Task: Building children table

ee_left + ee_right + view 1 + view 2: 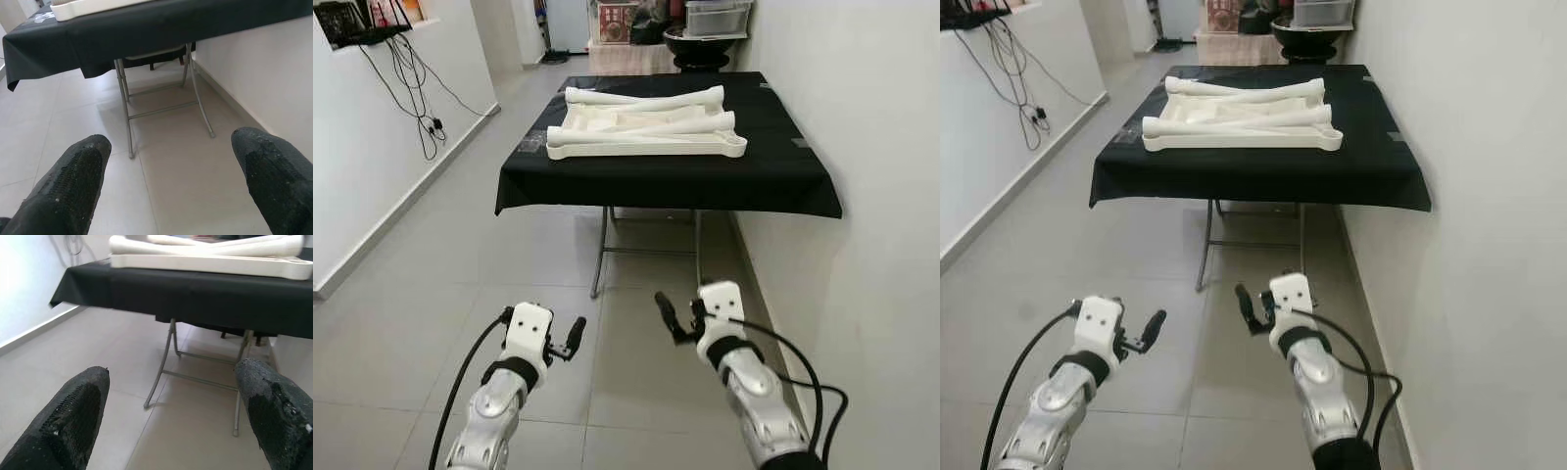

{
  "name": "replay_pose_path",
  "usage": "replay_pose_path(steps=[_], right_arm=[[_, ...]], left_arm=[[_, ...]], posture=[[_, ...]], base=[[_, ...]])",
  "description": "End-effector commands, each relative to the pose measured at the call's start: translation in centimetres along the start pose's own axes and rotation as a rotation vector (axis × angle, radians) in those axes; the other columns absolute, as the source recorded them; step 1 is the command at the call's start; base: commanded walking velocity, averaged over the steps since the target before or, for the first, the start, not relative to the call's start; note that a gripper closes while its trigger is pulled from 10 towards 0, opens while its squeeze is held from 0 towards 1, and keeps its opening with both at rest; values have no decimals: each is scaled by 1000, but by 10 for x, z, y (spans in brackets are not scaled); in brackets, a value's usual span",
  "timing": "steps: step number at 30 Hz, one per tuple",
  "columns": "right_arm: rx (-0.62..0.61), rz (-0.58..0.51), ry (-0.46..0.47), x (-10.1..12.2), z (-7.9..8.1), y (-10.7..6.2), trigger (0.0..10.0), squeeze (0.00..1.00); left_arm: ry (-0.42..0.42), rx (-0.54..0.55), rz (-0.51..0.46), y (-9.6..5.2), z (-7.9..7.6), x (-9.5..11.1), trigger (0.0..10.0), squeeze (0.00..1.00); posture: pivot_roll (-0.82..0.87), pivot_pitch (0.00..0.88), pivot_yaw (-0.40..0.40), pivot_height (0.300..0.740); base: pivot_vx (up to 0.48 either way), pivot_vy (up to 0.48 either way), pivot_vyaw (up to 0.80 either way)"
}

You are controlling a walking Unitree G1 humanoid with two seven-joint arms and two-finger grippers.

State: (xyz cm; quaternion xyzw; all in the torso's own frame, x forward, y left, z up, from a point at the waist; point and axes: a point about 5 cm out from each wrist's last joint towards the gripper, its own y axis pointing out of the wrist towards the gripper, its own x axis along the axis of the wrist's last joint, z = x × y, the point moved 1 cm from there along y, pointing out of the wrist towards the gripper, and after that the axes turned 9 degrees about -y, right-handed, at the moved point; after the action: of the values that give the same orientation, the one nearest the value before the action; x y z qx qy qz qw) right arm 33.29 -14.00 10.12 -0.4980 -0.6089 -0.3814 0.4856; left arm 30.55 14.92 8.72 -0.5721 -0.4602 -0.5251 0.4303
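White table parts (646,125) lie stacked and unassembled on the black-draped surface (783,176) at 12 o'clock; nothing is built yet. Left gripper (570,340) and right gripper (668,318) hover over the floor, fingers spread, empty

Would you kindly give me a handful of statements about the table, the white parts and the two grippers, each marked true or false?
1. The white table parts lie on the black-covered table. True.
2. The left gripper is shut on a leg. False: it is open and holds nothing.
3. The right gripper hangs over the floor, short of the table. True.
4. The table stands against the left wall. False: it is beside the right wall.
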Motion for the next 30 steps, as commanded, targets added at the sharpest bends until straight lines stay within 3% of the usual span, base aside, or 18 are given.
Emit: replay_pose_path(steps=[1, 8, 16, 30], right_arm=[[-10, 28, 42, -4, -1, 0, 10000, 0], [6, -32, 57, 4, 5, -5, 10000, 0], [31, 1, 54, 0, 10, -3, 10000, 0], [13, -1, 98, 0, 5, -4, 10000, 0]], left_arm=[[-3, 25, 19, -3, 11, 0, 10000, 0], [11, -4, 39, -5, 6, -2, 10000, 0], [11, -8, 49, -6, 8, -5, 10000, 0], [28, -55, 59, -4, 4, -4, 10000, 0]], posture=[[-118, 0, 56, 740], [-114, 0, 70, 740], [-103, 0, 73, 740], [-104, 0, 79, 740]], base=[[360, 0, 0], [377, 0, 343], [381, 0, 0], [381, 0, 0]])
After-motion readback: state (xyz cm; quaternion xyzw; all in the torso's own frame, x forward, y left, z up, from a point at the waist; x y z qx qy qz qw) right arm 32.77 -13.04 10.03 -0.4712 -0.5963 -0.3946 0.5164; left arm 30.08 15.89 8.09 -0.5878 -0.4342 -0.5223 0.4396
